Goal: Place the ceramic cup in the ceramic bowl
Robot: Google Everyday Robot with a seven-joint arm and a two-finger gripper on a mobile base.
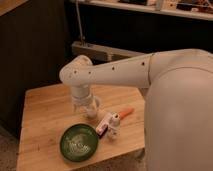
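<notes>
Light wooden table (pixel 45 115). Round dark-green ceramic bowl (pixel 79 142), near edge, left of centre. White robot gripper (pixel 90 109) just beyond the bowl, seemingly at the small white ceramic cup (pixel 93 113); whether clamped cannot be told. White boxy item (pixel 104 124) right of the bowl. Small orange piece (pixel 126 112) farther right.

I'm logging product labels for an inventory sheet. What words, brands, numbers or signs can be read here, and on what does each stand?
No text here can be read.
On the small white box on the wooden table: red and black marks, too blurred to read.
On the green bowl: pale rings only, no lettering.
On the robot arm: dark dots, no lettering.
On the gripper, low over the table just beyond the bowl: no label shows.
</notes>
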